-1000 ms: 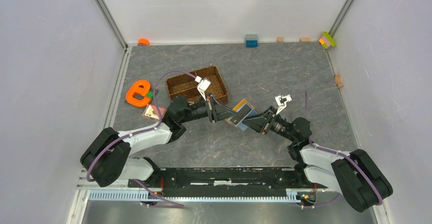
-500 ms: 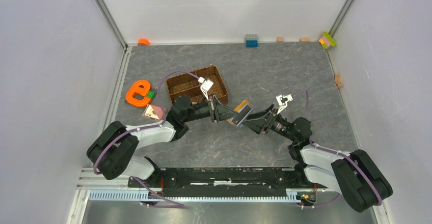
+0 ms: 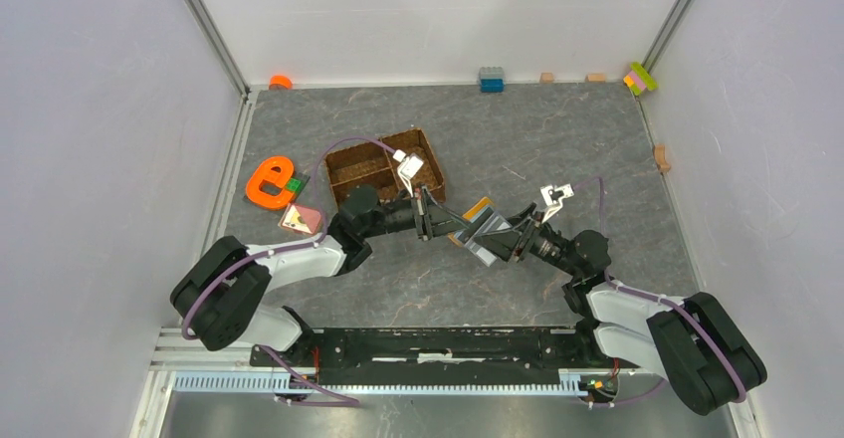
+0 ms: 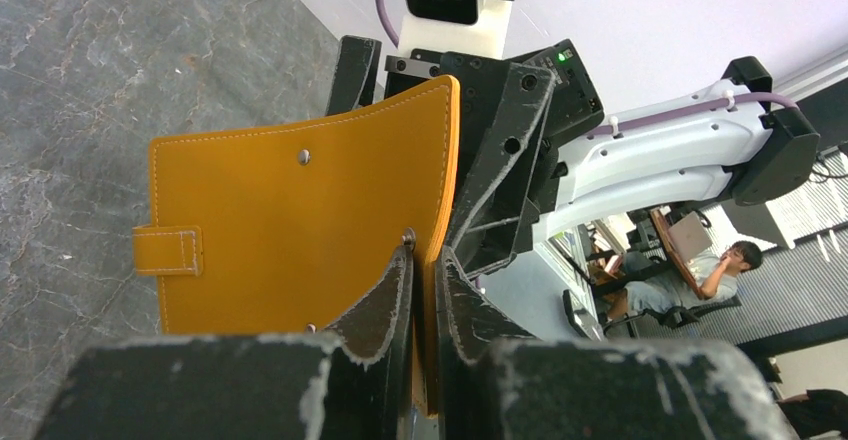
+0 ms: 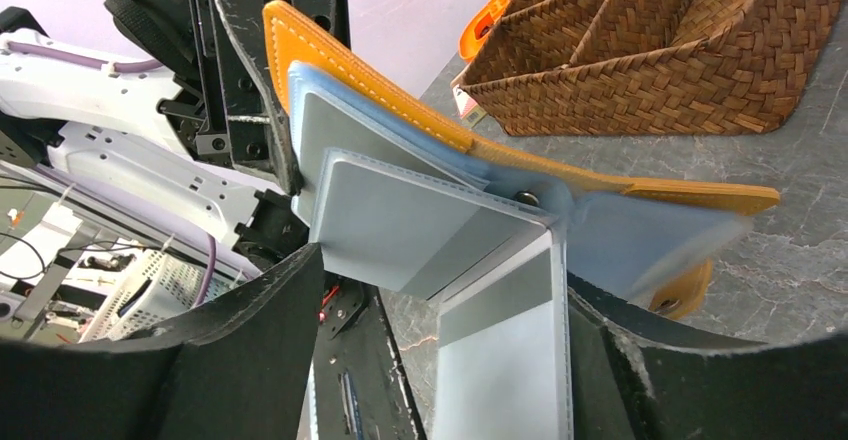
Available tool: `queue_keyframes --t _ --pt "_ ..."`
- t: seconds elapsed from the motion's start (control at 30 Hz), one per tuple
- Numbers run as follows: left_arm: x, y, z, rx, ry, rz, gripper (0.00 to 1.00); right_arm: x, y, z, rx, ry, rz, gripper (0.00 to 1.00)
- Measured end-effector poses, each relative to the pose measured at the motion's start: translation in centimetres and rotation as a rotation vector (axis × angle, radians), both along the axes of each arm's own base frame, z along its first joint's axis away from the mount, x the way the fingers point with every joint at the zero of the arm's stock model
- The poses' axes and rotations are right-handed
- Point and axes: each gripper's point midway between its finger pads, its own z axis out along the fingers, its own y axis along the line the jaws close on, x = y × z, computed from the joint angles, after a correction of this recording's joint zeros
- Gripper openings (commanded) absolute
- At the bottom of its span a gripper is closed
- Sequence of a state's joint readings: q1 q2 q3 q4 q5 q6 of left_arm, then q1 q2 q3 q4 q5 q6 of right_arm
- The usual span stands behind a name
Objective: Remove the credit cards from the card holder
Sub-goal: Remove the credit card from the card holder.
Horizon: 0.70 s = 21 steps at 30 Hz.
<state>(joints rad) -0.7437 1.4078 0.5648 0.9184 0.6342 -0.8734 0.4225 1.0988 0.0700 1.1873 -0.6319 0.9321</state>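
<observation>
The card holder (image 3: 476,215) hangs in the air between both arms, unfolded. In the left wrist view its orange cover (image 4: 300,230) with the snap tab faces me, and my left gripper (image 4: 425,265) is shut on its edge. The right wrist view looks into its pale blue-grey lining (image 5: 420,230). Its pale grey plastic card (image 5: 500,360) sleeves with darker stripes are fanned open. One sleeve lies between the wide-apart fingers of my right gripper (image 5: 450,290), close to the right finger (image 5: 700,380). That gripper (image 3: 501,240) is open.
A brown woven divided tray (image 3: 383,164) stands just behind the left arm on the grey floor. An orange e-shaped toy (image 3: 269,181) and a small pink triangle piece (image 3: 301,219) lie to its left. A blue brick (image 3: 490,79) and several small bricks (image 3: 640,78) line the back wall.
My right gripper's jaws have spread wide apart. The left gripper has carried the card holder slightly right, and a grey panel now hangs lower beneath it.
</observation>
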Motion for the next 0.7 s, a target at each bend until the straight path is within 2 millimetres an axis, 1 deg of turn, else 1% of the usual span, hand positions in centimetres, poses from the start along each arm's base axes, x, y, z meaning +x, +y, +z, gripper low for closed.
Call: queue_keyframes --t 0.07,0.1,0.2,0.3,0.37,0.47,0.57,0.7 --pt "-0.1 -0.1 0.1 -0.001 -0.003 -0.004 0.02 0.0 0.0 0.0 -0.001 0.001 -0.001 0.60" --pt "-0.1 -0.1 0.1 -0.002 -0.003 -0.005 0.02 0.1 -0.1 -0.1 -0.003 0.005 -0.006 0.59" --pt "-0.1 -0.1 0.1 0.000 -0.002 -0.005 0.02 0.2 -0.1 -0.4 -0.010 0.012 -0.009 0.63" --pt "-0.1 -0.2 -0.1 0.004 0.000 -0.006 0.08 0.2 -0.1 -0.5 -0.014 0.016 -0.010 0.55" --pt "0.0 -0.3 -0.3 0.010 0.000 -0.007 0.11 0.3 -0.2 -0.8 -0.024 0.024 -0.016 0.54" --pt "0.0 -0.6 -1.0 0.041 -0.011 -0.003 0.12 0.4 -0.2 -1.6 -0.043 0.048 -0.020 0.52" --pt "0.2 -1.0 -2.0 0.096 -0.029 0.022 0.12 0.4 -0.3 -2.4 -0.065 0.074 -0.024 0.46" --pt "0.6 -1.4 -2.7 0.186 -0.082 0.068 0.16 0.6 -0.5 -3.6 -0.093 0.117 -0.039 0.37"
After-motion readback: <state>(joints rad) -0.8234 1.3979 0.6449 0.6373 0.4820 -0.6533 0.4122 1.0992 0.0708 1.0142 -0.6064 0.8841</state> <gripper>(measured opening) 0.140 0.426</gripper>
